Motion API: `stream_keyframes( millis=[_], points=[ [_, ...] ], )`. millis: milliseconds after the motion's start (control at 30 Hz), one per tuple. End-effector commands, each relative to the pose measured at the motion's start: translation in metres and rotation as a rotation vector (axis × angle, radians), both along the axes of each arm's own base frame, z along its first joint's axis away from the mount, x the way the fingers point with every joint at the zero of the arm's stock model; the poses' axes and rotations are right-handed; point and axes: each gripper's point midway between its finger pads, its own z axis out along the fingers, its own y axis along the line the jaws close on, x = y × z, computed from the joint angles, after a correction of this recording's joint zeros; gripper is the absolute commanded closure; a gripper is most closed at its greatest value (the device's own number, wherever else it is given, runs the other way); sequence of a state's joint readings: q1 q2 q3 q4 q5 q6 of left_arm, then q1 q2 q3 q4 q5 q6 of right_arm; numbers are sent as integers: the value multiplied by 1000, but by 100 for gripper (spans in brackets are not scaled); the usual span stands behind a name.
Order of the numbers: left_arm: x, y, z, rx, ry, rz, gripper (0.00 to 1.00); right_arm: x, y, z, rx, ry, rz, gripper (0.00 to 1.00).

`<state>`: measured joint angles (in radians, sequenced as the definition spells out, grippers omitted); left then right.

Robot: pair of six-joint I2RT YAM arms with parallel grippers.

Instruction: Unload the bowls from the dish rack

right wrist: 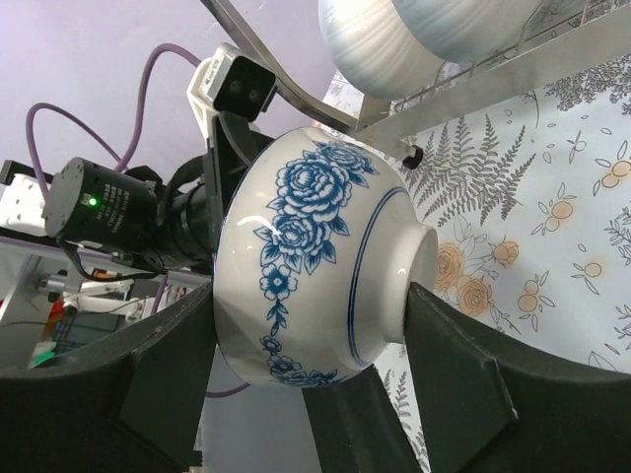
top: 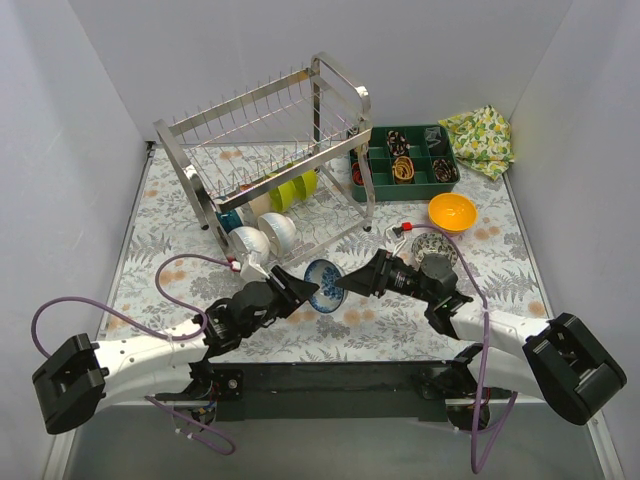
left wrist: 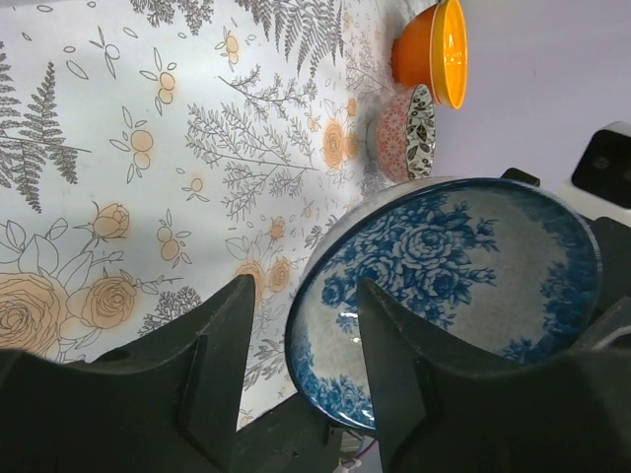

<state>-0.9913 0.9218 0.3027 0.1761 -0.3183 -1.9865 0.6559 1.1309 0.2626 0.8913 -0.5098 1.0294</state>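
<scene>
A blue-and-white patterned bowl (top: 325, 285) (right wrist: 315, 256) hangs on its side above the mat's near middle. My right gripper (top: 347, 284) (right wrist: 311, 296) is shut on it, one finger on the rim and one on the foot. From the other side, my left gripper (top: 302, 284) (left wrist: 306, 296) straddles that bowl's rim (left wrist: 454, 256). It is open, one finger inside the bowl and a gap showing at the outer finger. The dish rack (top: 265, 120) holds two white bowls (top: 265, 236) (right wrist: 394, 39) and lime green bowls (top: 295, 188) on its lower tier.
An orange bowl (top: 452, 212) (left wrist: 434, 49) and a dark-patterned bowl (top: 433, 247) (left wrist: 404, 133) rest on the mat at right. A dark green compartment tray (top: 405, 160) and a lemon-print cloth (top: 478, 138) lie at the back right. Purple cables loop by the left arm.
</scene>
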Motion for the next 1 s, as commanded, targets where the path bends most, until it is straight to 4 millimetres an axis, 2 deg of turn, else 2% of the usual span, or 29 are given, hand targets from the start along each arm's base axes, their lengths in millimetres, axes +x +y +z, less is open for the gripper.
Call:
stream_keyframes(
  millis=[0, 133, 233, 267, 333, 400, 433, 533, 600, 633, 733, 767, 800, 833, 867, 900, 933, 967],
  points=[
    [1, -5, -1, -45, -5, 14, 57, -5, 2, 32, 117, -88, 26, 84],
    [-2, -5, -11, -34, 17, 13, 66, -6, 3, 32, 124, -81, 33, 85],
    [-1, -3, -11, -35, 8, 17, 78, -6, 4, 27, 114, -77, 34, 84],
    [-1, -3, -10, -35, 4, 17, 86, -6, 3, 25, 110, -75, 32, 84],
    [-1, -2, -8, -37, -6, 17, 93, -6, 2, 19, 98, -69, 26, 81],
    [-2, -1, -8, -26, -15, 14, 100, -5, 1, 9, 62, -65, 20, 72],
    [-2, 0, -7, -20, -22, 13, 100, -5, 0, 7, 49, -71, 15, 60],
    [-1, 6, -21, 69, -14, 17, 100, -2, -4, -9, -37, -84, -10, 40],
    [-1, 11, -30, 140, -2, 20, 100, 4, -6, -12, -85, -104, -33, 34],
    [-2, 12, -37, 170, 12, 20, 100, 3, -10, -22, -151, -110, -33, 30],
    [-4, 12, -44, 220, 19, 14, 100, 14, -14, -14, -225, -166, -72, 25],
    [-6, 12, -49, 246, 26, 7, 100, 17, -20, -28, -311, -166, -94, 25],
    [-5, 11, -49, 264, 22, 7, 100, 22, -20, -19, -336, -191, -107, 25],
    [-5, 9, -50, 276, 22, 5, 100, 21, -20, -19, -364, -205, -104, 25],
    [-7, 8, -55, 303, 26, -1, 100, 23, -25, -28, -437, -207, -117, 25],
    [-5, 5, -52, 311, 22, -1, 100, 24, -25, -29, -466, -215, -122, 25],
    [-4, 6, -53, 333, 14, 4, 100, 23, -18, -22, -482, -239, -110, 25],
    [-5, 4, -53, 343, 10, -1, 100, 28, -20, -25, -532, -247, -139, 25]
  ],
)
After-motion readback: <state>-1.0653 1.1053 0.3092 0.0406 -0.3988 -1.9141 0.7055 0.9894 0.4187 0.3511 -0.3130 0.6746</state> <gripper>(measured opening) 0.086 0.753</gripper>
